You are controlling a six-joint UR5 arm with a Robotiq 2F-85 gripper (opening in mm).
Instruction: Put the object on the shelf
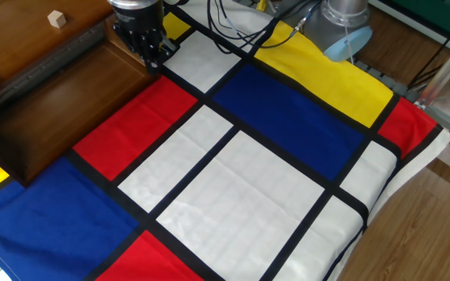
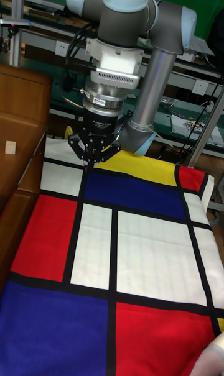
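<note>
cube [image 1: 55,19] on shelf [image 1: 22,47], hand [image 2: 93,158] seemingly empty

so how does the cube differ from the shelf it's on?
Size: the cube is tiny; the shelf is a large unit filling the table's left corner. Colour: the cube is pale tan, the shelf dark polished brown. Shape: the cube is one small block, the shelf flat boards with an upright panel. Both look wooden, and the gripper touches neither, hanging beside the shelf over the cloth.
</note>
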